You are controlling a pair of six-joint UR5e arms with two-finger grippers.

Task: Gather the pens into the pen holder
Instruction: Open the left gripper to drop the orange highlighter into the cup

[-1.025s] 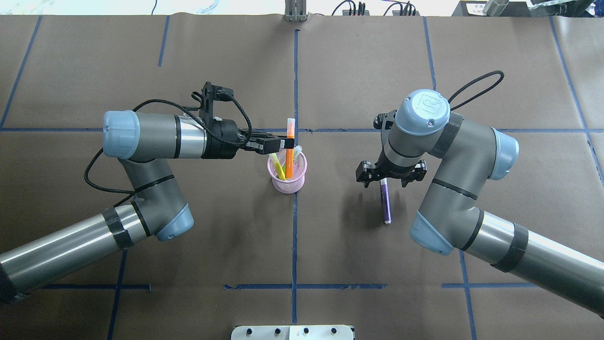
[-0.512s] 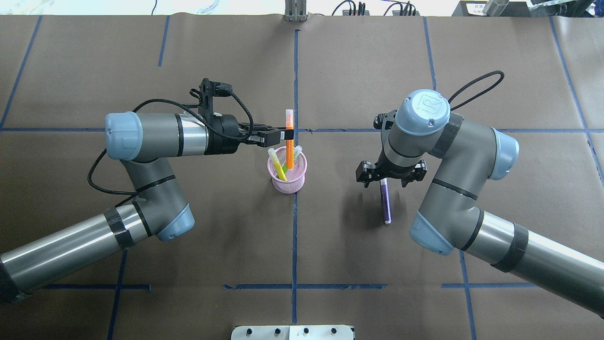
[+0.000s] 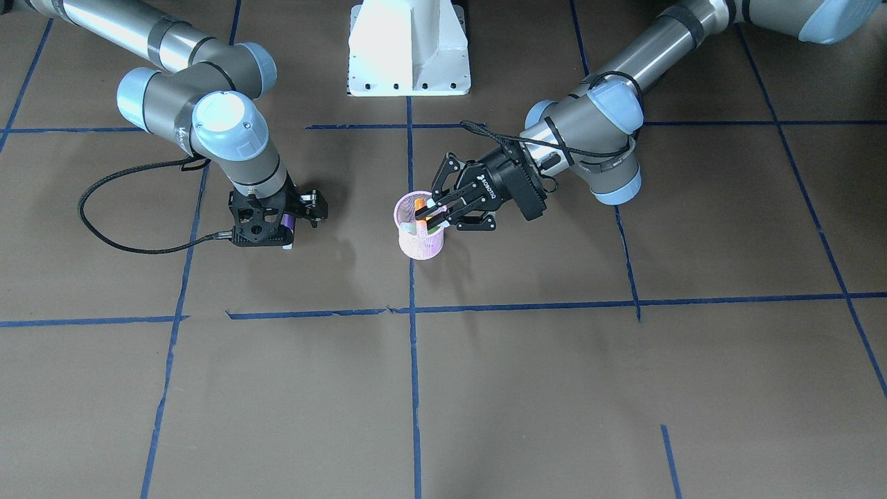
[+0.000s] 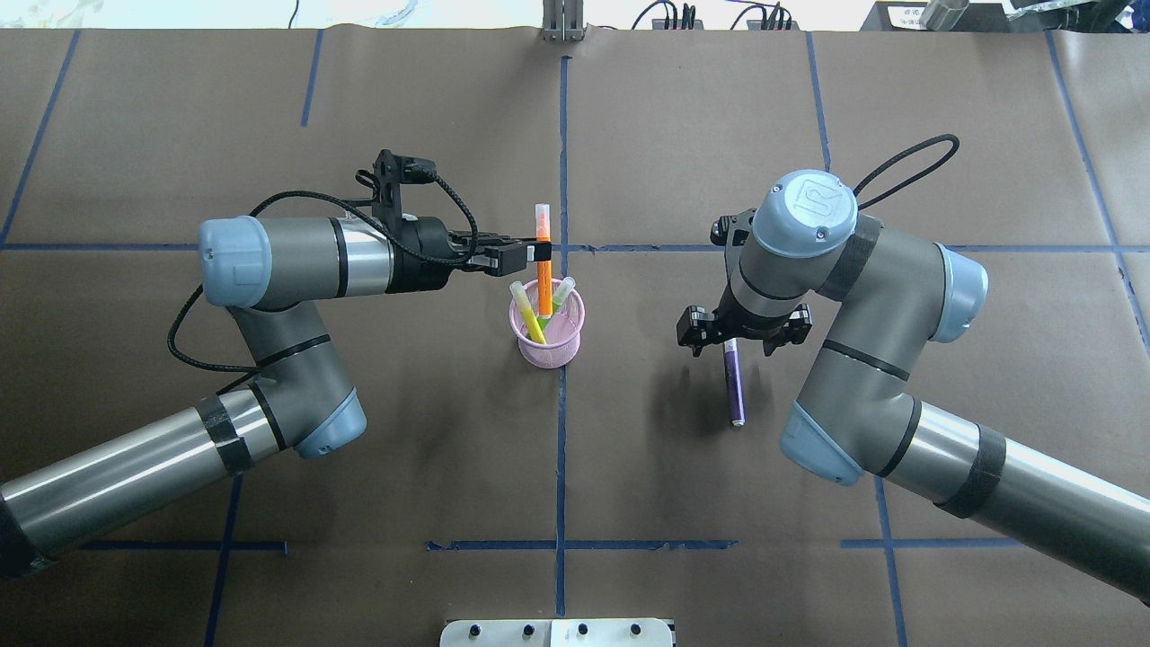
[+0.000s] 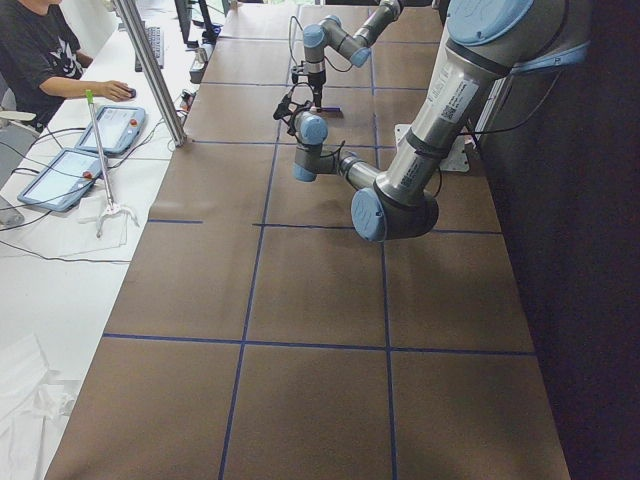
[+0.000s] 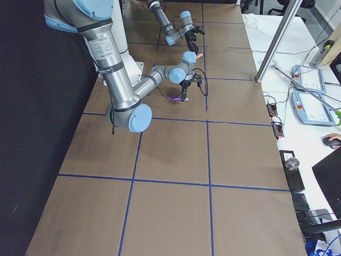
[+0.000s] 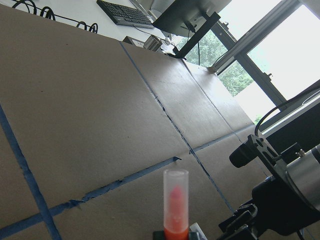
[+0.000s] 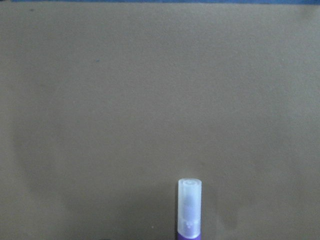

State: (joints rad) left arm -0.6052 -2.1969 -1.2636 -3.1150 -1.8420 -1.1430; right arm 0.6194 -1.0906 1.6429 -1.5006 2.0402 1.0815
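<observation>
You have two yellow-green pens (image 4: 530,319) in the pen holder (image 4: 550,355), the orange pen (image 4: 544,292) pinched upright by the left tool (image 4: 542,261) and apparently entering the holder's mouth, and the purple pen (image 4: 735,386) on the desk (image 4: 404,431) well right of the holder, with the right tool (image 4: 729,340) spread astride it.

You have the table (image 4: 404,117) covered in brown paper, gridded with blue tape lines (image 4: 562,135). On the far side stands a white desk (image 5: 60,250) with tablets (image 5: 115,125) and a keyboard (image 7: 125,14); a metal post (image 5: 150,70) rises at its edge. Daylight enters through tall windows (image 7: 295,45) (green trees beyond).
</observation>
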